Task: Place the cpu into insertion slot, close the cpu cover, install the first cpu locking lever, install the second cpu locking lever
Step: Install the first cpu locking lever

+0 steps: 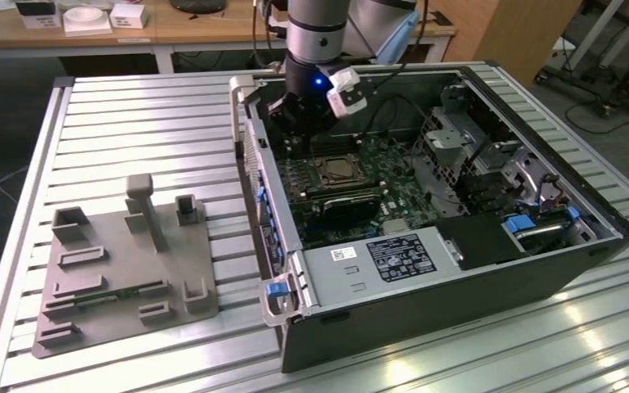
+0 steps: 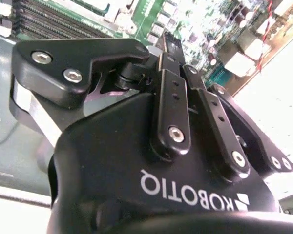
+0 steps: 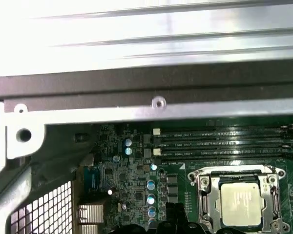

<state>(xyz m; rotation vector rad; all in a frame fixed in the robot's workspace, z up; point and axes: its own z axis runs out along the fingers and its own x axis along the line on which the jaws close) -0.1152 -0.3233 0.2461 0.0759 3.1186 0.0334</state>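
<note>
The cpu (image 3: 240,201) is a silvery square chip lying flat in the insertion slot (image 3: 233,171) on the green motherboard; the exterior view shows the cpu (image 1: 337,170) mid-board inside the open computer case. The cpu cover (image 3: 203,196), a thin metal frame, lies down around the chip. Whether the locking levers are latched cannot be made out. My gripper (image 1: 292,135) hangs inside the case just behind the socket, near the case's rear wall. Its dark fingertips (image 3: 175,222) stand close together beside the socket with nothing between them. The second wrist view shows the gripper (image 2: 168,44) body from behind.
The case's metal side wall (image 1: 255,164) rises close to the gripper on the exterior view's left. Memory slots (image 3: 224,144) run beside the socket. A silver-grey label-bearing box (image 1: 396,255) and a drive cage (image 1: 457,139) crowd the case. A grey fixture (image 1: 118,262) sits on the slatted table (image 1: 128,123).
</note>
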